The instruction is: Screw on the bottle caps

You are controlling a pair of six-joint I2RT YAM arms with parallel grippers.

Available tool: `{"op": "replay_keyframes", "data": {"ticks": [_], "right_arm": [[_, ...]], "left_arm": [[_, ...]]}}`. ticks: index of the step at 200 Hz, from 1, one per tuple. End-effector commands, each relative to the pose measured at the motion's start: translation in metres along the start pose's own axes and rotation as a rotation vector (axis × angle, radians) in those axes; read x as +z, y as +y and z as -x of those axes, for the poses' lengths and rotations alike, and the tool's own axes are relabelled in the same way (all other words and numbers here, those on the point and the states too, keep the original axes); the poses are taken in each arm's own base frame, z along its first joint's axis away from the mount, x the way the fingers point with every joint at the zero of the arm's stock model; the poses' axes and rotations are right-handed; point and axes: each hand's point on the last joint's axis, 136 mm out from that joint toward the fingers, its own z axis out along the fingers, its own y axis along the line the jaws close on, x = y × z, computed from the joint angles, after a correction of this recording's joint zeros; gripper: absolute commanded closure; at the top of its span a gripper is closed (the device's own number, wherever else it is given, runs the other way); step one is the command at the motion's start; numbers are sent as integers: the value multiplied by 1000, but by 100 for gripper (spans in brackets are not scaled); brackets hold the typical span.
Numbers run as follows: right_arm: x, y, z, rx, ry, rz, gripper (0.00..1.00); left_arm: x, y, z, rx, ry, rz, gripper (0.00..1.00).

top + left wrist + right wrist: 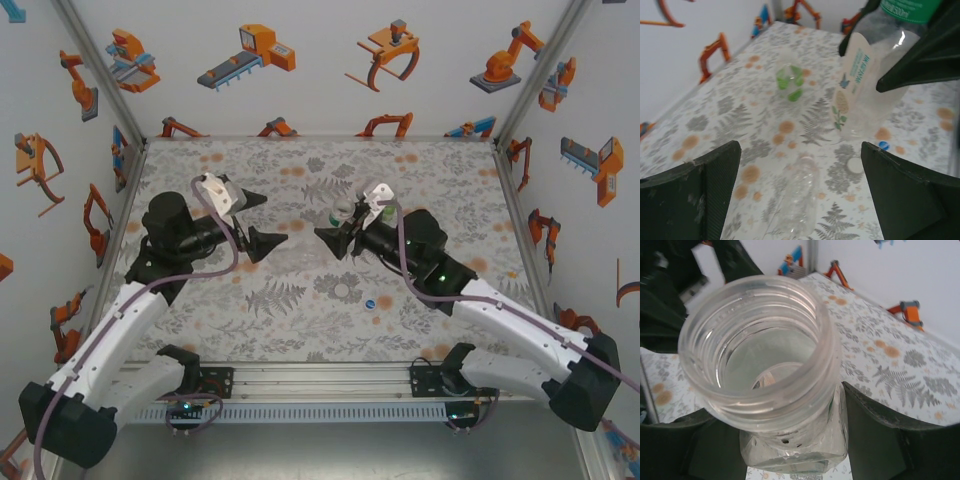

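Capping step not yet begun: right gripper [335,226] clamped on uncapped clear plastic bottle [765,401] above mid-worktop [220,330], left gripper [273,220] wide apart, empty; next probably hand bottle over to left gripper.

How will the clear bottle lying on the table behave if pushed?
Round and lying on its side, the clear bottle will probably roll. It looks empty, so it is likely light. Its thin wall may dent if squeezed.
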Motion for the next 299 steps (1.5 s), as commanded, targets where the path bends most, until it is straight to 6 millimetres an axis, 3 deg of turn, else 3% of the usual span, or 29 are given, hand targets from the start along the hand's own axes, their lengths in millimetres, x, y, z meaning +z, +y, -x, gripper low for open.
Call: {"op": "replay_keyframes", "data": {"ticks": [1, 41, 160, 226, 299], "right_arm": [[-8, 31, 32, -51, -66, 178, 86], [-13, 54, 62, -45, -201, 316, 88], [0, 78, 117, 101, -388, 546, 93], [10, 84, 114, 141, -362, 613, 96], [25, 83, 99, 159, -302, 616, 100]], "left_arm": [[-2, -33, 24, -11, -95, -228, 3], [-4, -44, 37, -29, -186, -305, 3], [-5, -70, 49, -37, -227, -445, 3], [-4, -77, 50, -48, -218, -472, 0], [-2, -81, 50, -51, -197, -495, 10]]}}
